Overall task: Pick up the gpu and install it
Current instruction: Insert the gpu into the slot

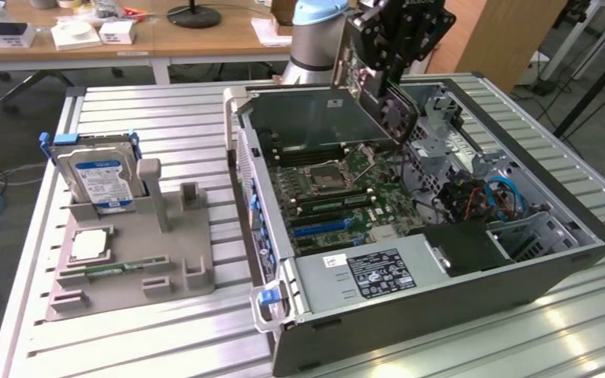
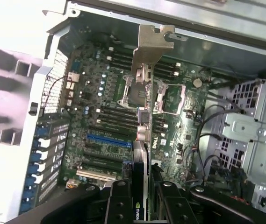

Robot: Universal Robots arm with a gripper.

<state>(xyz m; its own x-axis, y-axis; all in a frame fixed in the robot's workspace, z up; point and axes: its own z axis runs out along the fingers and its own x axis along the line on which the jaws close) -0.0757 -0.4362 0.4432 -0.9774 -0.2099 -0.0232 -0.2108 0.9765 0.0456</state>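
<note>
The black gripper point(image 1: 387, 69) is clamped on the thin rectangular brown-and-black gpu point(image 1: 371, 98), upper centre of the exterior view, above the open grey metal computer case point(image 1: 471, 315). Pickup is done. The card hangs clear of the green motherboard point(image 1: 358, 179); seating is not yet done.

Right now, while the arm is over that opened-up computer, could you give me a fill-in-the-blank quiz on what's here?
1. The gpu is gripped in the arm's ___.
2. The computer case below it lies ___, its motherboard exposed.
3. The hard drive stands ___ in the grey holder.
4. The silver CPU chip lies ___ on that holder.
Missing words: jaws; open; upright; flat.
</note>
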